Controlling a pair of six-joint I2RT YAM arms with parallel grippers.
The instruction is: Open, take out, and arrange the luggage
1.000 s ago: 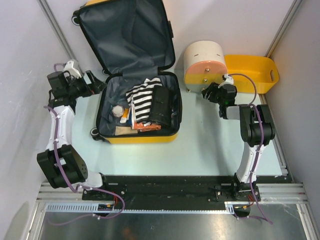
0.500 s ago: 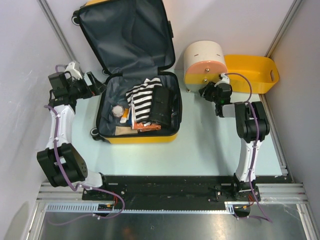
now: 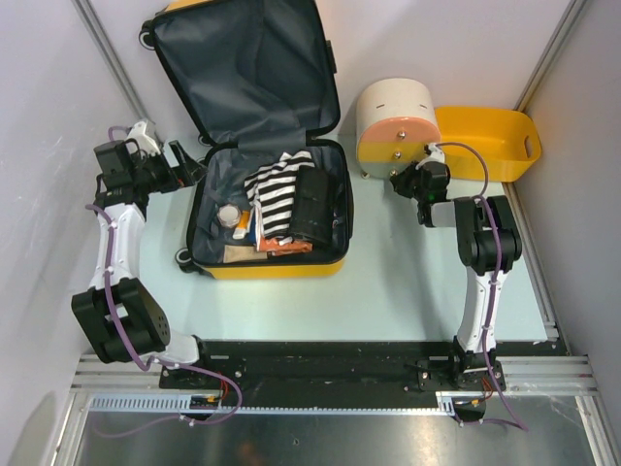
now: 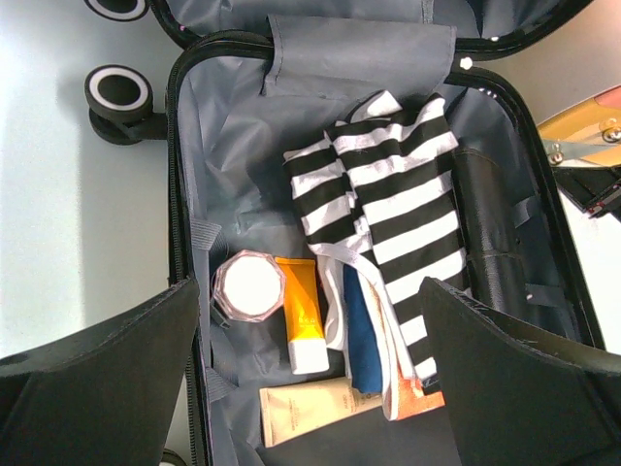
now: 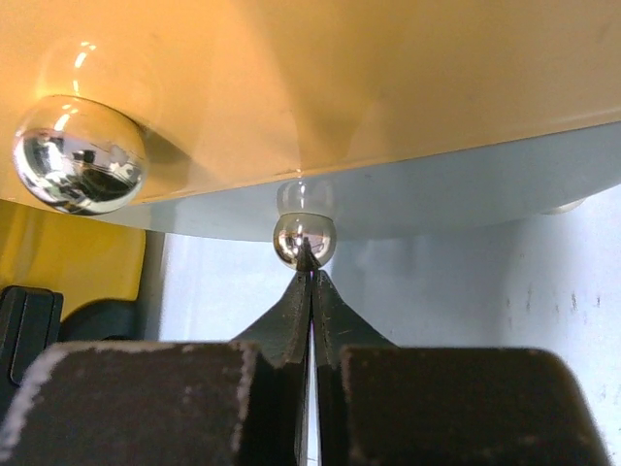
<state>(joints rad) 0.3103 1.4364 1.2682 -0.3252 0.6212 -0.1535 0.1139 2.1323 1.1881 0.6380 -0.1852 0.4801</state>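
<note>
The luggage (image 3: 274,268), a yellow hard-shell suitcase, lies open on the table with its lid (image 3: 243,68) leaning back against the wall. Inside the luggage (image 4: 233,165) I see a black-and-white striped garment (image 4: 398,194), a round jar (image 4: 249,287), an orange tube (image 4: 303,316), a beige tube (image 4: 310,410) and a black pouch (image 4: 490,243). My left gripper (image 3: 191,161) hovers by the luggage's left rim, open and holding nothing; in its wrist view the left gripper (image 4: 309,291) looks down over the contents. My right gripper (image 3: 398,182) is shut, its right gripper (image 5: 310,267) tips touching a chrome ball knob (image 5: 304,238).
The ball knob belongs to a cream-and-pink drum-shaped box (image 3: 396,121) lying on its side right of the luggage; a second chrome knob (image 5: 78,155) shows further left. Right of the box stands a yellow plastic basket (image 3: 490,141). Walls close in the left, back and right.
The right gripper's jaws have come together and it has shifted slightly left, up against the drum box's bottom knob. The left arm and the luggage have not moved.
</note>
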